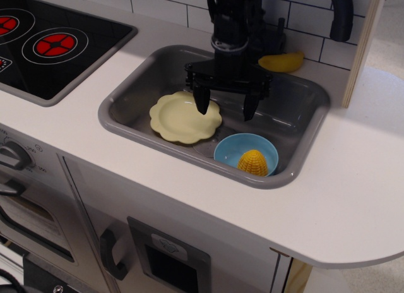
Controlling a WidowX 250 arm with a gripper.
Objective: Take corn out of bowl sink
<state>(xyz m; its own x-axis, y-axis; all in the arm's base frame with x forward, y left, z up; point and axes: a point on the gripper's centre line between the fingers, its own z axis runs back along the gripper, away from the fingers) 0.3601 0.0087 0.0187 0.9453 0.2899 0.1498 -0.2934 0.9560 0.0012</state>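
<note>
While I watch remotely:
Corn (252, 161): sits inside bowl (231, 149) at sink's (126, 94) front right, dome tip up, axis near vertical.
Claw (225, 106): spread wide, empty, pointing down, above the bowl's far side.

bright, even overhead light, mild glare on the sink (158, 65) walls, sharp focus throughout.

White countertop (353, 179) carries a grey sink (126, 119) and a black stovetop (69, 65); a yellow banana (284, 62) lies on it behind the sink
</note>
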